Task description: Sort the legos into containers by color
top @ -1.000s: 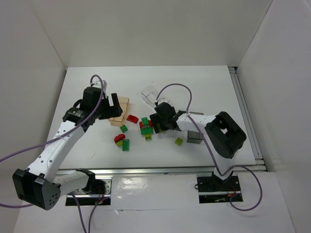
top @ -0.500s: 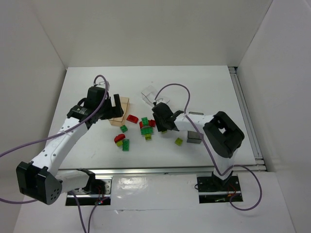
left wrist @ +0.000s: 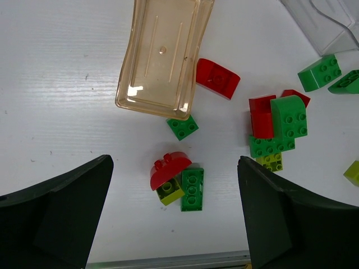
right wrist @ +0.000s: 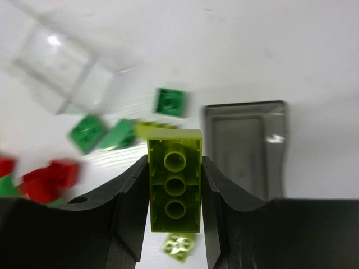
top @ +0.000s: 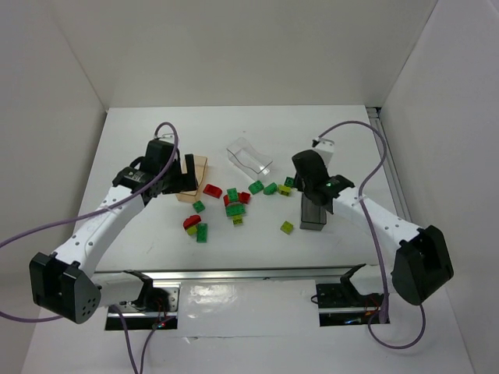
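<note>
Right fingers (right wrist: 126, 218) clamped on a yellow-green brick (right wrist: 174, 185); left fingers (left wrist: 61, 218) apart, empty. Step: carry-to-tub. Next I must centre over the dark grey tub (right wrist: 242, 151), then release.

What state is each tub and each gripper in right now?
Tan tub, upright, empty.
Clear tub, no bricks seen inside.
Dark grey tub, upright, empty.
Left gripper, open, holding nothing.
Right gripper, shut on a yellow-green brick.
</note>
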You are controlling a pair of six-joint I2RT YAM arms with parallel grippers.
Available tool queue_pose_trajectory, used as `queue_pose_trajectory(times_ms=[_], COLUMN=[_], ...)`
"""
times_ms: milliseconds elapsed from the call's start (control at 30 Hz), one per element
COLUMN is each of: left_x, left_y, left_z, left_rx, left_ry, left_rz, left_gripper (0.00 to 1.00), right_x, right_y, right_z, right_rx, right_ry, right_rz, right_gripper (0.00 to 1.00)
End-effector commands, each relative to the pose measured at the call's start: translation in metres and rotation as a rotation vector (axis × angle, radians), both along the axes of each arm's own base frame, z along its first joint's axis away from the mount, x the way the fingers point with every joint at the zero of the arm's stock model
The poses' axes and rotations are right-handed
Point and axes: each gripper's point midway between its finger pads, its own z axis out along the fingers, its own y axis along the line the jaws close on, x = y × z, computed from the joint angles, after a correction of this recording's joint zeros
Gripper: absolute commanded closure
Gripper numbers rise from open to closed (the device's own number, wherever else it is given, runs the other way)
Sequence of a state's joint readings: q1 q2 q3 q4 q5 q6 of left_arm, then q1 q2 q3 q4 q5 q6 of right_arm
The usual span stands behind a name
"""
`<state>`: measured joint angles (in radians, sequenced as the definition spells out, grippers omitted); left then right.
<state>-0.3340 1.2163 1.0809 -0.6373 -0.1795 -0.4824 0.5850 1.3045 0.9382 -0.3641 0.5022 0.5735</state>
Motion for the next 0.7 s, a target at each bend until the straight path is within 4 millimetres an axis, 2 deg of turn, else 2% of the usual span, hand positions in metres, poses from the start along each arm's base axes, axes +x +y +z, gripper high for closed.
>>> queue_pose_trajectory(times_ms=[0, 267, 333, 367, 400, 433, 467, 533, 600, 633, 667], left_x=[0.005, 0.007, 0.006, 0.006, 0.006, 0.006, 0.006, 0.006, 0.007, 0.007, 0.007], left_y=[-0.003, -0.007, -0.007, -0.007, -0.007, -0.007, -0.007, -0.007, -0.006, -0.006, -0.006], left_z=[0.01, 0.004, 0.001, 0.001, 0.001, 0.001, 0.001, -0.002, -0.001, -0.001, -0.001], left_rx=[-0.005, -0.013, -0.01, -0.01, -0.017, -0.017, -0.017, -0.023, -0.016, -0.016, -0.016], left_ry=[-0.02, -0.004, 0.004, 0.004, 0.005, 0.005, 0.005, 0.006, 0.004, 0.004, 0.004], left_rz=[0.005, -0.007, -0.007, -0.007, 0.0, 0.0, 0.0, 0.007, 0.013, 0.013, 0.013], left_gripper=[0.0, 0.0, 0.0, 0.0, 0.0, 0.0, 0.0, 0.0, 0.0, 0.0, 0.0], right_x=[-0.012, -0.015, -0.017, -0.017, -0.017, -0.017, -0.017, -0.022, -0.031, -0.035, -0.041], right_y=[-0.049, -0.079, -0.081, -0.081, -0.081, -0.081, -0.081, -0.078, -0.066, -0.058, -0.039], right_z=[-0.029, -0.046, -0.053, -0.053, -0.053, -0.053, -0.053, -0.052, -0.044, -0.04, -0.031], right_rx=[-0.065, -0.131, -0.149, -0.149, -0.149, -0.149, -0.149, -0.148, -0.139, -0.128, -0.095], right_ry=[0.096, 0.125, 0.144, 0.144, 0.144, 0.144, 0.144, 0.153, 0.136, 0.126, 0.095], right_rz=[-0.155, -0.263, -0.256, -0.256, -0.256, -0.256, -0.256, -0.241, -0.208, -0.188, -0.139], right_gripper=[0.62, 0.59, 0.54, 0.48, 0.38, 0.22, 0.17, 0.15, 0.18, 0.19, 0.19])
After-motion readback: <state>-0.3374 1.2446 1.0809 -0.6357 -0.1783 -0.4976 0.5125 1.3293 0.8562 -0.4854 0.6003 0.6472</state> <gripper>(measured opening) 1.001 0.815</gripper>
